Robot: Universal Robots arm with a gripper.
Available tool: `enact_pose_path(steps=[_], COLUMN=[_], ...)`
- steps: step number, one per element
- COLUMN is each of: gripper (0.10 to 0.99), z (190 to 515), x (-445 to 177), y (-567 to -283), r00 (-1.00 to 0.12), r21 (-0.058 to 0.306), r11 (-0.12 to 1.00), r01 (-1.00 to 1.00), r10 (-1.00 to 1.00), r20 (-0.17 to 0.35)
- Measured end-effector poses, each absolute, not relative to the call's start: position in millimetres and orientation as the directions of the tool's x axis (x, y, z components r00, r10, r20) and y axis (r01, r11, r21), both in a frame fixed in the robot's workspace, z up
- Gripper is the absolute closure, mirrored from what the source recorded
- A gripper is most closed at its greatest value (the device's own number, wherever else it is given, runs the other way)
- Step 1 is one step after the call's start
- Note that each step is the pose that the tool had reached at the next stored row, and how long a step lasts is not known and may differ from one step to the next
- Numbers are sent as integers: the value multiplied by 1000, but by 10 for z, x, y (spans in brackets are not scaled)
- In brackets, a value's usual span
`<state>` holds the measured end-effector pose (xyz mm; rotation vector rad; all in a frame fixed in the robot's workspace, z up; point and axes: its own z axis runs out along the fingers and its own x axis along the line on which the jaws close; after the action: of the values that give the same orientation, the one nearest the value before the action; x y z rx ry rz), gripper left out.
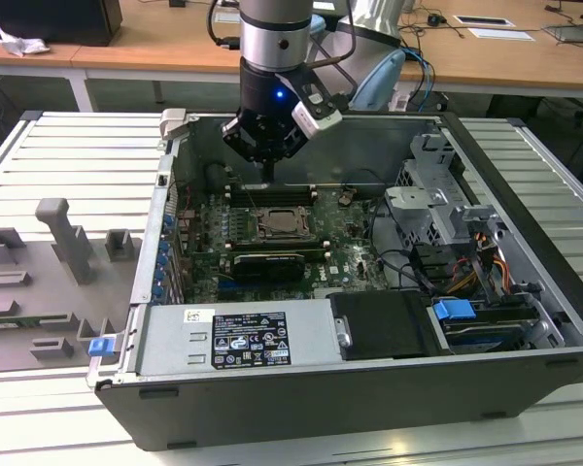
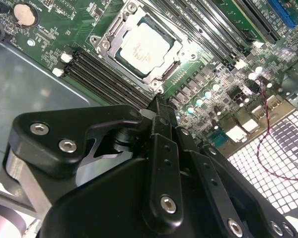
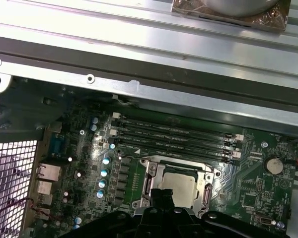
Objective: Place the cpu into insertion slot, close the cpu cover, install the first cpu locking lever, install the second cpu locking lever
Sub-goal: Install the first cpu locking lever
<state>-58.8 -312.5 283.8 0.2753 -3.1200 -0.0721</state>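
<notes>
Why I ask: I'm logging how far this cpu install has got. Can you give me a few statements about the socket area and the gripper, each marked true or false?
1. The flat square silvery-tan cpu lies in the square dark insertion slot on the green circuit board. True.
2. The black gripper is gripping the cpu. False: it is shut on nothing and hangs above the board near the slot.
3. The thin silver frame-shaped cpu cover lies flat around the cpu. True.
4. The black computer case stands upright with its side panel on. False: it lies on its side, open.
</notes>
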Motion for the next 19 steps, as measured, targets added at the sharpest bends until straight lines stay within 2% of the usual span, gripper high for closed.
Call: enact_pose_path(steps=[19], gripper=[980], z=[2838], x=[-681], y=[-3126], r00=[-985], r21=[46], r11=[984], r01=[-175], r10=[-175], r20=[5])
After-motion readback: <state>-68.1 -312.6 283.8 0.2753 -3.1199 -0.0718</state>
